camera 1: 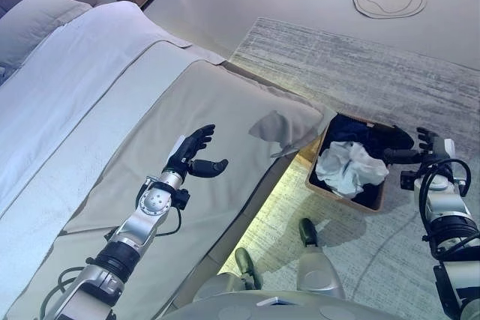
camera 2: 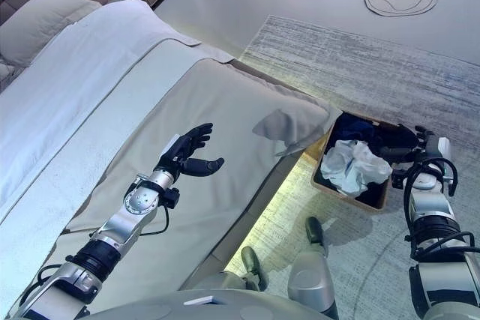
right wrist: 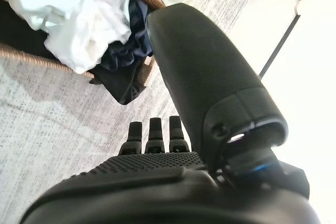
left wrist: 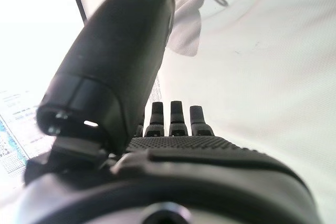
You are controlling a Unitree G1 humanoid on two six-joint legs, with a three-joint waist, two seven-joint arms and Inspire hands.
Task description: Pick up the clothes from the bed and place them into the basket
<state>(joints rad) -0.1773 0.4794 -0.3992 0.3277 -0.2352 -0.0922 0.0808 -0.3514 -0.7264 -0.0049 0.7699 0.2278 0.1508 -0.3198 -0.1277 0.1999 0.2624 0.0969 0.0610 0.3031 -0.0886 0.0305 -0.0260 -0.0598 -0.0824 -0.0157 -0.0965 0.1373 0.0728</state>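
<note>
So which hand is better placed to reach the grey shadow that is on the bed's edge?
The left hand, probably. It hovers open over the bed, with the grey shadow ahead of its fingers. The right hand is open beside the basket, farther from the shadow.

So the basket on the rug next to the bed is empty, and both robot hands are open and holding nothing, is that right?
Not quite. The basket is not empty: the left eye view shows white clothes and dark clothes already in it. The rest holds: it sits on the rug beside the bed, and the left robot hand and right robot hand are open and hold nothing.
</note>
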